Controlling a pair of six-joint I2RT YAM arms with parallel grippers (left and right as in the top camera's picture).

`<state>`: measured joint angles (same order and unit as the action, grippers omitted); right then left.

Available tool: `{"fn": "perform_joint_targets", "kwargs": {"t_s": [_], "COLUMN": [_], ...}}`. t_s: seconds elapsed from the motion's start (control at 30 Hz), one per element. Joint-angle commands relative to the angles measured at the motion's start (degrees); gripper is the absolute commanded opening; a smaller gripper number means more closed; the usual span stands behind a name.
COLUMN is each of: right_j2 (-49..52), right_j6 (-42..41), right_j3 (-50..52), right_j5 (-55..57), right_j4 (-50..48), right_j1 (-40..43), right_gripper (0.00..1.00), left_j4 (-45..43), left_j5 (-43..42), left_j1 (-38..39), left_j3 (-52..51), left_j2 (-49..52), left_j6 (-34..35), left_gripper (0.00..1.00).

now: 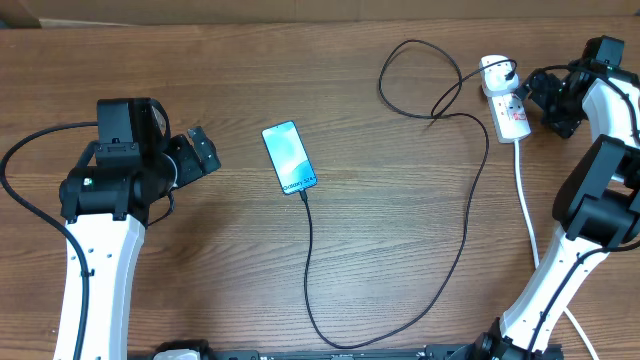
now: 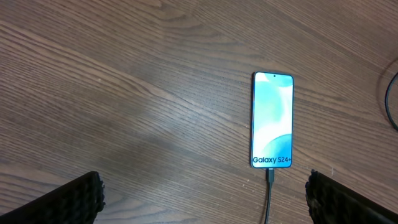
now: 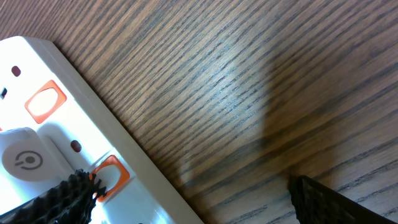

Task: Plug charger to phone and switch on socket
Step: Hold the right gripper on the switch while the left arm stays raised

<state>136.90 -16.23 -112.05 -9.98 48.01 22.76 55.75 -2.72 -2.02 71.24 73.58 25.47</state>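
The phone (image 1: 288,157) lies flat mid-table with its light-blue screen lit; it also shows in the left wrist view (image 2: 272,119). The charger's black cable (image 1: 470,215) has its tip in the phone's lower end (image 2: 270,177), and its plug sits in the white socket (image 1: 508,102) at the far right. My left gripper (image 1: 205,155) is open and empty, left of the phone (image 2: 205,202). My right gripper (image 1: 535,95) is open at the socket's right side. In the right wrist view (image 3: 193,202), its left finger lies at the edge of an orange-red switch (image 3: 111,176).
The socket's thick white cord (image 1: 527,210) runs down the right side toward the right arm's base. The black cable makes a wide loop at the back (image 1: 410,75) and a long loop toward the front edge (image 1: 335,335). A second orange-red switch (image 3: 45,101) is on the strip.
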Motion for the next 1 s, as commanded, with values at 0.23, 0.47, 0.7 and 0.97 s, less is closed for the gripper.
{"fn": "perform_joint_targets", "kwargs": {"t_s": [0.23, 0.47, 0.7, 0.97], "right_j2": [1.2, 3.0, 3.2, 3.0], "right_j6": [0.2, 1.6, 2.8, 2.8], "right_j3": [1.5, 1.5, 1.5, 1.1], "right_j5": [-0.4, -0.7, -0.6, -0.6], "right_j4": [0.3, 1.0, 1.3, 0.5], "right_j1": [-0.3, -0.6, -1.0, -0.9], "right_gripper": [1.00, 1.00, 1.00, 1.00], "left_j4": [-0.1, -0.1, -0.1, -0.1], "left_j5": [0.2, 0.2, 0.2, 0.2], "left_j1": [-0.3, -0.3, -0.3, -0.3], "left_j3": [0.2, 0.2, 0.2, 0.2], "left_j2": [0.3, 0.3, 0.3, 0.3], "left_j6": [-0.6, -0.6, -0.6, -0.6], "left_gripper": [1.00, 1.00, 1.00, 0.99]}}
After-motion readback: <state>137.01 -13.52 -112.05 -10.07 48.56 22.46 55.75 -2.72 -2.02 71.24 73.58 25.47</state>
